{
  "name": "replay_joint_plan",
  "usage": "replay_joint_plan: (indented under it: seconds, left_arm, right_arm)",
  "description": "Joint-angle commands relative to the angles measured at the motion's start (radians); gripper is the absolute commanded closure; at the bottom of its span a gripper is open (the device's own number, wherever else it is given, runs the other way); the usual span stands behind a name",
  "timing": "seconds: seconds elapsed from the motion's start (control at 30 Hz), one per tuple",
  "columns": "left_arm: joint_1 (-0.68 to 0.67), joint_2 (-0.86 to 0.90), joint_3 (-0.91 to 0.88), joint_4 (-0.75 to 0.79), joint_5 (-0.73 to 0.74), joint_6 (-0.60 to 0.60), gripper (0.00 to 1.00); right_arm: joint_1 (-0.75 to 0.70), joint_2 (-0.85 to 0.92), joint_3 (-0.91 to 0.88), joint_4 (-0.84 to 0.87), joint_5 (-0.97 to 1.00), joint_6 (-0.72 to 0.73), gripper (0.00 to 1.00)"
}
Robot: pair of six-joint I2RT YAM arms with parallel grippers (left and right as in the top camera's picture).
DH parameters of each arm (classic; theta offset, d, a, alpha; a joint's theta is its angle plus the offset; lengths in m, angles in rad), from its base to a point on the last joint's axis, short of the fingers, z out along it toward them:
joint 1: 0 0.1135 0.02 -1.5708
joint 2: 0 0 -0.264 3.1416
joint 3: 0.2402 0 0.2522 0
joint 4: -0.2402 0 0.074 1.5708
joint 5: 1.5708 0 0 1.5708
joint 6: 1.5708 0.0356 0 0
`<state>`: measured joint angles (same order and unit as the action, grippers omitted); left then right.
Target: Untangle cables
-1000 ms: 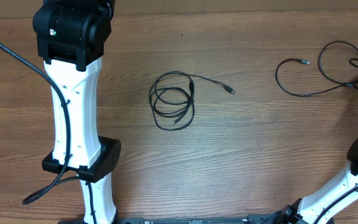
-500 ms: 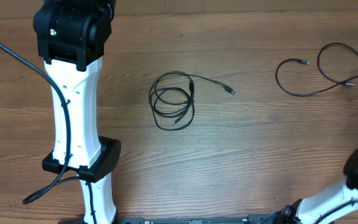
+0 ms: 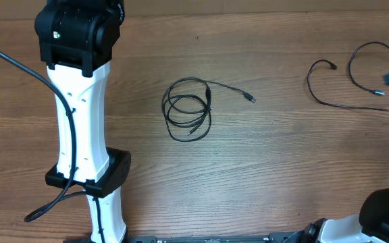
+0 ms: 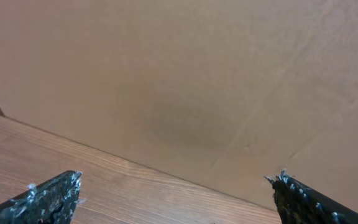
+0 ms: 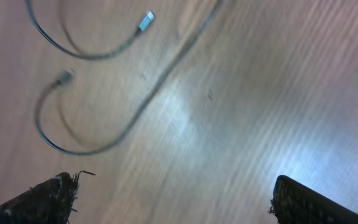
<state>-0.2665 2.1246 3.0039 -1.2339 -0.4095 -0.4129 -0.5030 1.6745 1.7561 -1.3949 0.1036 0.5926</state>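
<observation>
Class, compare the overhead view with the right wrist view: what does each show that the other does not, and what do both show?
Only the overhead view shows the coiled cable at the middle of the table and the left arm. Only the right wrist view shows the right gripper with its fingers set wide apart, and a bright glare on the wood. Both show the loose cable with its plug ends, lying on the wooden table.

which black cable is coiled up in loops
The thin black cable at the wooden table's centre, wound in overlapping loops; the thin black cabling near the right edge sprawls in open curves.
</observation>
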Motion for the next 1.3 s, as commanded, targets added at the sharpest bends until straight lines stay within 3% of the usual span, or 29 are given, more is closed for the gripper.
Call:
replay_joint_plan:
  seconds: [0.0, 0.5, 0.7, 0.93, 1.27]
  left_arm:
    - [0.021, -0.019, 0.002, 0.003, -0.028, -0.001, 0.00]
    - [0.045, -0.019, 0.002, -0.034, -0.027, 0.021, 0.00]
    - [0.045, -0.019, 0.002, -0.034, -0.026, 0.020, 0.00]
    - [0.045, -0.019, 0.002, -0.033, -0.008, 0.006, 0.00]
    - [0.043, -0.019, 0.002, -0.021, 0.019, -0.022, 0.00]
  right_arm:
    - [0.005, 0.032, -0.034, -0.026, 0.039, 0.012, 0.00]
    - [0.003, 0.361, -0.113, 0.013, 0.068, 0.004, 0.00]
    - [-0.002, 0.496, -0.113, 0.014, 0.229, -0.004, 0.00]
    - [-0.031, 0.509, -0.111, 0.207, 0.255, -0.362, 0.00]
    - [-0.082, 0.509, -0.111, 0.529, 0.222, -0.555, 0.00]
